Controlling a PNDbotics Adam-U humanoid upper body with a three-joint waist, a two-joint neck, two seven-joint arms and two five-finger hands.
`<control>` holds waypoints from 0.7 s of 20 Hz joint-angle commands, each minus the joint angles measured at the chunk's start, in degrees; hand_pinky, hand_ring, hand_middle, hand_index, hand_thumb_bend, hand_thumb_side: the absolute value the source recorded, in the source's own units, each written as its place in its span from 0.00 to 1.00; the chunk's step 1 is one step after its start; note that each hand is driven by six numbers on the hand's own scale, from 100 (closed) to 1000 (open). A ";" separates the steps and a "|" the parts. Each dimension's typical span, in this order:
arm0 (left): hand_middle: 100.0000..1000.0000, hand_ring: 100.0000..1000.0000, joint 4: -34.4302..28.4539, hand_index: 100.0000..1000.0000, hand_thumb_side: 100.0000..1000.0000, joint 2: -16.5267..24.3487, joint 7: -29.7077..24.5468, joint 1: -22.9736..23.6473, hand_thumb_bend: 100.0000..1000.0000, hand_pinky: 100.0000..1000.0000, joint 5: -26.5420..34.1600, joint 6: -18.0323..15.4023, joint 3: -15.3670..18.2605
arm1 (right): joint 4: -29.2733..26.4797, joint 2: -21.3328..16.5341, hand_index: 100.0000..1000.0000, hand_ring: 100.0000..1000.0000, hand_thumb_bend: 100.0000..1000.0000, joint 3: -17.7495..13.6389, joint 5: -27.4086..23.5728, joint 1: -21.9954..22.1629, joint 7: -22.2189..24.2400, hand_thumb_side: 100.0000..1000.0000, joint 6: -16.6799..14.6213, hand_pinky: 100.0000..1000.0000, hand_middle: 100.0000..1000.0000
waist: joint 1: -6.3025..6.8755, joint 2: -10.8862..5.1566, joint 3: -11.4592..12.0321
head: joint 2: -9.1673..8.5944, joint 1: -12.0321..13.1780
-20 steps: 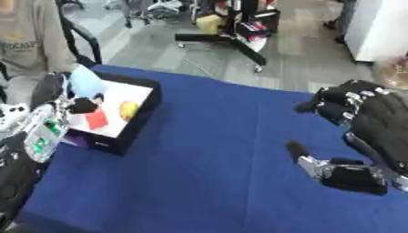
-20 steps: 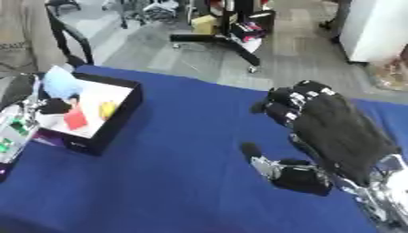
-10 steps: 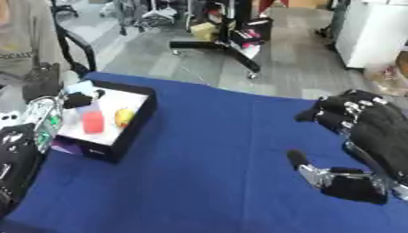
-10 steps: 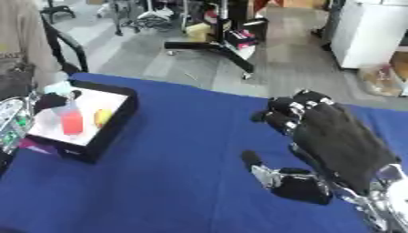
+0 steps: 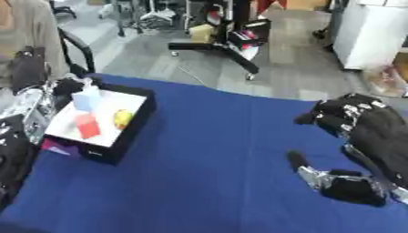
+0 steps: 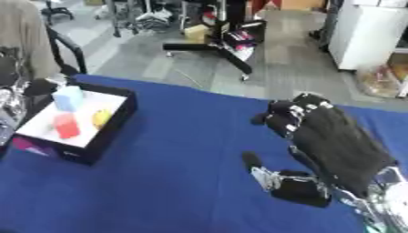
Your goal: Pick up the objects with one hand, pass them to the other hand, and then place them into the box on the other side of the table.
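Note:
A black box [image 5: 131, 132] with a white floor stands at the table's left side. In it lie a light blue block [image 5: 86, 100], a red piece [image 5: 88, 126] and a small yellow thing [image 5: 122, 118]. My left hand [image 5: 68, 86] shows as a dark shape right beside the blue block at the box's far left corner. Whether it touches the block is unclear, and its silver forearm runs down the left edge. At the right, my right hand [image 6: 334, 145] rests over the blue table, fingers up and relaxed, thumb pointing left, holding nothing.
The blue table [image 5: 207, 173] spreads between the box and my right hand. A person in grey [image 5: 32, 36] sits behind the box at the far left. Chairs and a wheeled stand [image 5: 223, 45] are on the floor beyond the table.
The camera has shifted, so the whole scene sits differently. The light blue block, held above the box's rim a second ago, now lies lower, inside the box. My right hand has stayed put.

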 commanded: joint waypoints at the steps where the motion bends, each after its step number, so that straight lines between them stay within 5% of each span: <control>1: 0.79 0.91 -8.81 0.89 0.70 2.34 1.30 1.48 0.66 0.76 12.15 -6.40 0.72 | -1.16 -1.47 0.69 0.47 0.22 -1.86 -0.96 0.16 -1.63 0.52 1.65 0.59 0.51 | 0.04 -0.95 0.05 | -0.65 -0.17; 6: 0.77 0.90 -25.07 0.87 0.74 -0.66 -1.19 8.42 0.49 0.74 26.27 -14.47 0.83 | -1.16 -1.14 0.71 0.48 0.32 -4.40 -3.39 3.09 -5.62 0.49 6.38 0.57 0.52 | -0.54 -0.84 0.10 | 0.39 -0.92; 14: 0.76 0.89 -47.18 0.86 0.73 -11.55 -6.87 18.58 0.40 0.74 36.82 -20.09 1.93 | -1.16 1.40 0.72 0.57 0.51 -8.84 -11.01 8.76 -15.14 0.45 14.65 0.57 0.59 | -1.41 -0.63 -0.12 | 4.09 -3.48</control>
